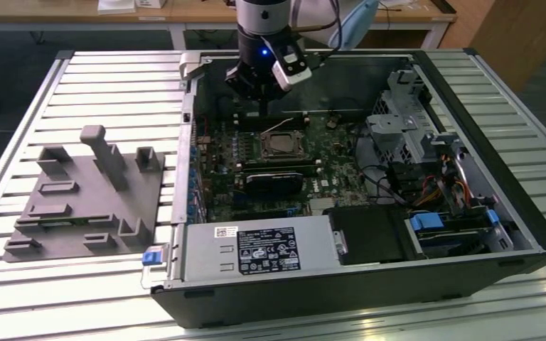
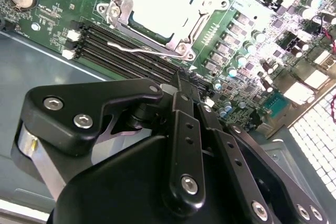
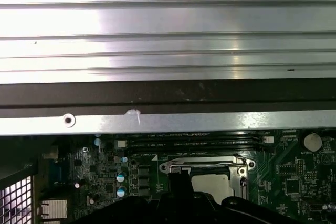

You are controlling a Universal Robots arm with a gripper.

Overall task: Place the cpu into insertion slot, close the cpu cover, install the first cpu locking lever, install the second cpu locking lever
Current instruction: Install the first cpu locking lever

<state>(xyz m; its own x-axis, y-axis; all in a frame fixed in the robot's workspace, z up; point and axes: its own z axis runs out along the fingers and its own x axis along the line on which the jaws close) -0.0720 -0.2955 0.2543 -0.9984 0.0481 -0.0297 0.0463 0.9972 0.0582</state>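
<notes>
Cpu (image 2: 163,3) is already seated with the cpu cover (image 2: 119,14) folded down over it, just past the tips of the gripper (image 2: 181,82) — fingers look pressed together, holding nothing. The thin wire locking lever (image 2: 139,50) looks loose beside the cover, so I'd say the levers are what's left — and the power supply sticker (image 1: 264,252), well away from the gripper, has print I can't make out.

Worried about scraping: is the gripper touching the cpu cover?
Apart. In the second wrist view, the gripper tip sits over the memory slots, with a strip of slots showing between it and the cpu cover.
</notes>
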